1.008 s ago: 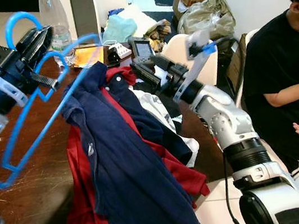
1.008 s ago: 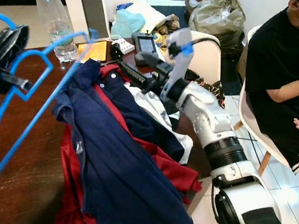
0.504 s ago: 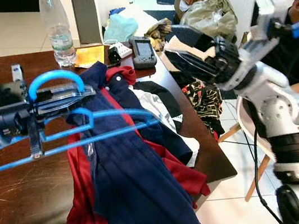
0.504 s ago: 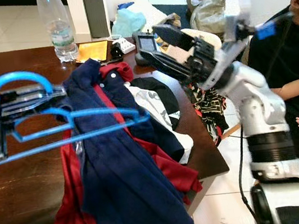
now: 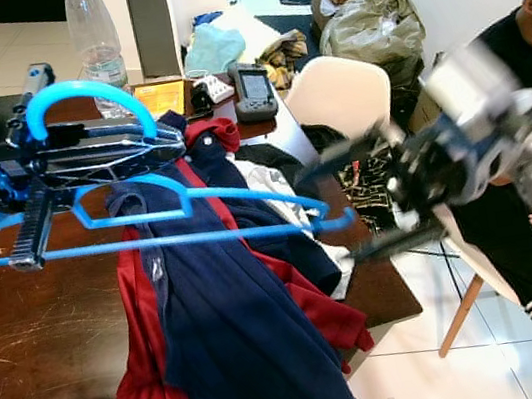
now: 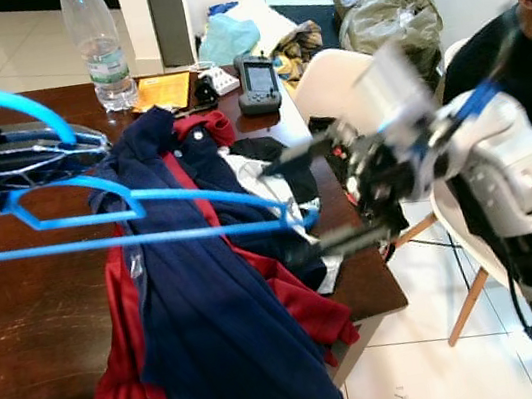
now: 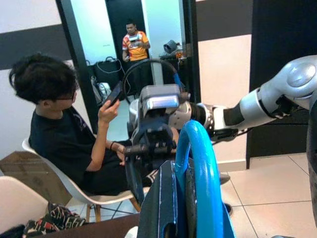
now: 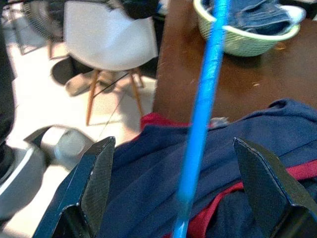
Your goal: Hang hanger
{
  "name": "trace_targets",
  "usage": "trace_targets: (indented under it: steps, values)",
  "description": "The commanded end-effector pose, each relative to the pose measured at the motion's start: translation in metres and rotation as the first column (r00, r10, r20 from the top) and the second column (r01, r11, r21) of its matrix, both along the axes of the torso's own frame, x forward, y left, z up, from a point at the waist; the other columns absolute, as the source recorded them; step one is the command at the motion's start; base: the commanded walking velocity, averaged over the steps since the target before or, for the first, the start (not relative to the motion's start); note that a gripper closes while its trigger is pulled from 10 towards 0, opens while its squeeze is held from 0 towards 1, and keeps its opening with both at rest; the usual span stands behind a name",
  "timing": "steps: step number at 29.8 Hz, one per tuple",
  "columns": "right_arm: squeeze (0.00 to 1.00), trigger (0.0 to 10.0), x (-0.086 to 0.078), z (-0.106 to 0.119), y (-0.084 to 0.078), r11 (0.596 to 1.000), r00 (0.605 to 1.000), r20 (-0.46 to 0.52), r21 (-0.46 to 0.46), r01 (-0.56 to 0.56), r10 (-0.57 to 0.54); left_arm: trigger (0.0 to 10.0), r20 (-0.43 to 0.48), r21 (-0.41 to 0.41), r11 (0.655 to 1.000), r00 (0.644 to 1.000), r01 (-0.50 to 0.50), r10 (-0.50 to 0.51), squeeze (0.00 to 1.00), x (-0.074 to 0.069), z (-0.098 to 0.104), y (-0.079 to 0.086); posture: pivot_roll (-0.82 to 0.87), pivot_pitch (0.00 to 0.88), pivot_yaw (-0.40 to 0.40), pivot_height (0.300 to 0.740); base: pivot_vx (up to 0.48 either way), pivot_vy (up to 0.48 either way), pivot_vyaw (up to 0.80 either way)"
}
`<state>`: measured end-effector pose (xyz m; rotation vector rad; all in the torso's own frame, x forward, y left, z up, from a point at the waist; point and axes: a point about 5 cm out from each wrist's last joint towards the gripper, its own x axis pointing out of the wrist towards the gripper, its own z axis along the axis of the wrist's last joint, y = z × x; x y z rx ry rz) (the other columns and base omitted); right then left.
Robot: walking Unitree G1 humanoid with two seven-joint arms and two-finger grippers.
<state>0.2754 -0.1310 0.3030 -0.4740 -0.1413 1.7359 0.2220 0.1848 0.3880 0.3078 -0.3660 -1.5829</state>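
Observation:
A blue plastic hanger (image 5: 201,238) is held level above the brown table (image 5: 43,326). My left gripper (image 5: 169,150) is shut on its neck just under the hook (image 7: 199,168). The hanger's right tip reaches over a navy shirt (image 5: 239,346), which lies on a red shirt (image 5: 145,391); both drape over the table's front edge. My right gripper (image 5: 327,215), blurred with motion, is open at the hanger's right end, one finger above and one below. In the right wrist view the hanger bar (image 8: 205,99) runs between the two spread fingers (image 8: 94,183).
A person (image 5: 524,37) in a black shirt sits at the right beside a white chair (image 5: 341,96). A clear bottle (image 5: 93,34) and a handheld device (image 5: 254,90) stand at the table's far side. A green basket (image 8: 247,34) of jeans rests on the table.
My right arm has moved level to the hanger's right tip. The left gripper has levelled the hanger and carried it a little further right.

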Motion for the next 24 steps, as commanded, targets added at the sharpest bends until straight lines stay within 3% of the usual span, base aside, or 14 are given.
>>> trace_targets:
  steps: [1, 7, 11, 16, 24]
  values:
    - [0.0, 10.0, -0.004, 0.001, 0.008, 1.0, 1.0, -0.003, 0.019, -0.009, 0.01, 10.0, 0.014, 0.005, 0.998, 0.998, 0.063, -0.063, 0.0, -0.004, 0.0, -0.007, 0.21, 0.119, -0.088, 0.74, 0.0, 0.0, 0.0]
    - [0.0, 10.0, -0.004, 0.012, 0.014, 0.993, 1.0, -0.015, 0.121, 0.003, -0.002, 10.0, -0.001, 0.029, 0.996, 0.996, 0.085, -0.085, 0.0, -0.003, -0.007, -0.009, 0.21, 0.116, -0.084, 0.74, 0.0, 0.0, 0.0]
    - [0.0, 10.0, -0.004, 0.017, 0.014, 0.99, 1.0, -0.016, 0.143, 0.004, -0.001, 10.0, -0.006, 0.038, 0.995, 0.996, 0.091, -0.091, 0.0, -0.002, -0.01, -0.01, 0.21, 0.116, -0.084, 0.74, 0.0, 0.0, 0.0]
    - [0.0, 10.0, -0.007, 0.026, 0.015, 0.99, 1.0, 0.004, 0.14, -0.014, 0.013, 10.0, 0.015, 0.104, 0.994, 0.999, 0.03, -0.032, 0.0, 0.009, -0.023, -0.012, 0.19, 0.112, -0.086, 0.74, 0.0, 0.0, 0.0]
    - [0.0, 10.0, -0.006, 0.026, 0.019, 0.993, 0.999, 0.04, 0.112, 0.025, -0.029, 10.0, 0.02, 0.138, 0.99, 1.0, -0.02, 0.017, 0.0, 0.016, -0.031, -0.011, 0.18, 0.108, -0.08, 0.74, 0.0, 0.0, 0.0]
